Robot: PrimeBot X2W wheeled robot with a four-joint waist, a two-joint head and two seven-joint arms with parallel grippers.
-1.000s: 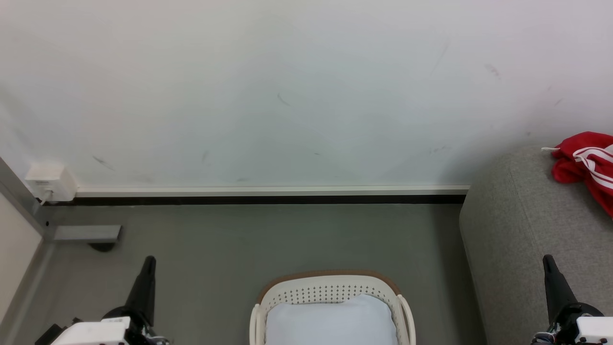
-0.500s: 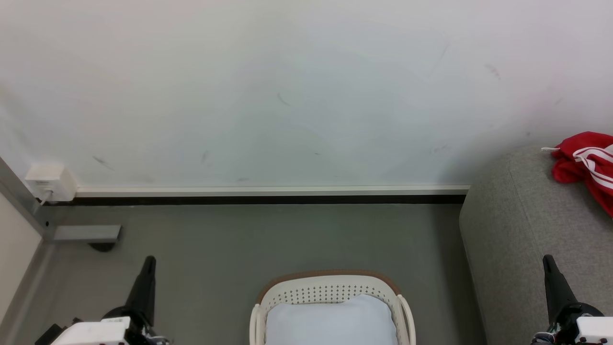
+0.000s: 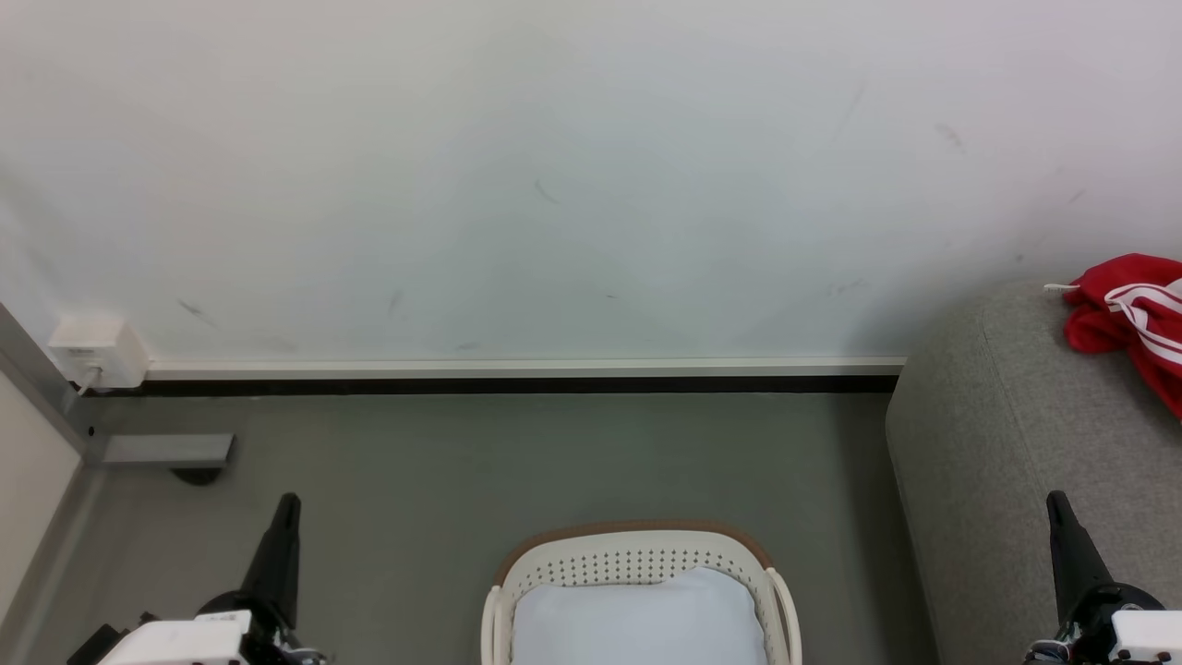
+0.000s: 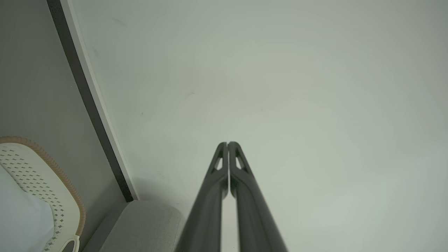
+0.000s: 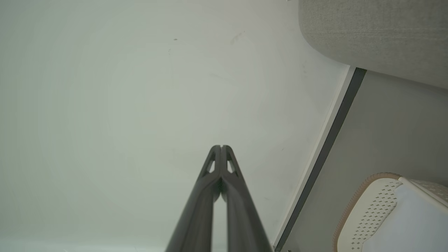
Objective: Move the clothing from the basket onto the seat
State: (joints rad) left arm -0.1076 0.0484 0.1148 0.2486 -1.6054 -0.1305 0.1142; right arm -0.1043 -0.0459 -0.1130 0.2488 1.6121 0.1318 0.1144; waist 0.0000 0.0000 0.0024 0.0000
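It looked like a plain domestic room: a light-grey fabric sofa (image 3: 997, 443), a cream perforated plastic laundry basket (image 3: 637, 562) and a scuffed white wall (image 3: 554, 185).

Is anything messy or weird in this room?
A little. The red clothing lies crumpled in a heap on the grey seat, not laid flat. The white wall has a few dark scuff marks. Nothing looks spilled or broken.
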